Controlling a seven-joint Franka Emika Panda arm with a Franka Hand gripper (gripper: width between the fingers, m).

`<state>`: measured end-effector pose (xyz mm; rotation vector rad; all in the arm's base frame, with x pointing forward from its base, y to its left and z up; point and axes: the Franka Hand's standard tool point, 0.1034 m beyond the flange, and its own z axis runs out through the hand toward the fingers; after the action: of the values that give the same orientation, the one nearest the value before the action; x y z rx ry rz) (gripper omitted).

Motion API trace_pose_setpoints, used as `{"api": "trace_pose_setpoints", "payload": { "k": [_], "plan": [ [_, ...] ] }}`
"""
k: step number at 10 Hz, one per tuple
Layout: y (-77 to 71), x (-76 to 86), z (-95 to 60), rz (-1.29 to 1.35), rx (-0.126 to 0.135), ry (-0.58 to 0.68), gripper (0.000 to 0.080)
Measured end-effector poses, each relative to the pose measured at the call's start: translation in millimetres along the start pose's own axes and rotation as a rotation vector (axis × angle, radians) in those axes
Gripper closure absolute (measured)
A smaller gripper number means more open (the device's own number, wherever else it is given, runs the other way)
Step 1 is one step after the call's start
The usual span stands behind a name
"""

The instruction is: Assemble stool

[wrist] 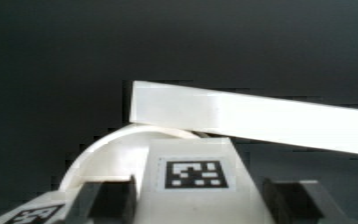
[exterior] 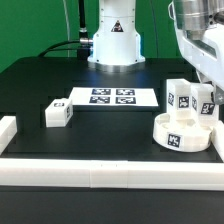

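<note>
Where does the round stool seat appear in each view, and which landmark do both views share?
Exterior view: the round seat lies at the exterior view's right, near the front edge.
Wrist view: only a curved part of the round seat shows, behind a tagged leg.
Shared landmark: the white border rail beside it.

A thick, round, ring-shaped white plastic seat [exterior: 181, 132] lies flat at the exterior view's right, with a black-and-white tag on its wall. One small blocky white tagged leg [exterior: 180, 97] stands upright at the seat's far side, with a second leg [exterior: 205, 101] just beside it. A third leg [exterior: 56, 113] lies well apart at the exterior view's left.
</note>
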<state>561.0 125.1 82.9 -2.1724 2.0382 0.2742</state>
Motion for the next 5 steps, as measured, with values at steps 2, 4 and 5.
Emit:
{"api": "trace_pose_setpoints", "payload": {
  "k": [2, 4, 5],
  "plan": [
    [0.5, -1.0, 0.3, -0.021, -0.003, -0.002, 0.0347],
    [0.3, -1.5, -0.3, -0.05, -0.004, -0.003, 0.0222],
    [0.0, -1.7, -1.0, -0.063, -0.002, -0.003, 0.0165]
  ]
}}
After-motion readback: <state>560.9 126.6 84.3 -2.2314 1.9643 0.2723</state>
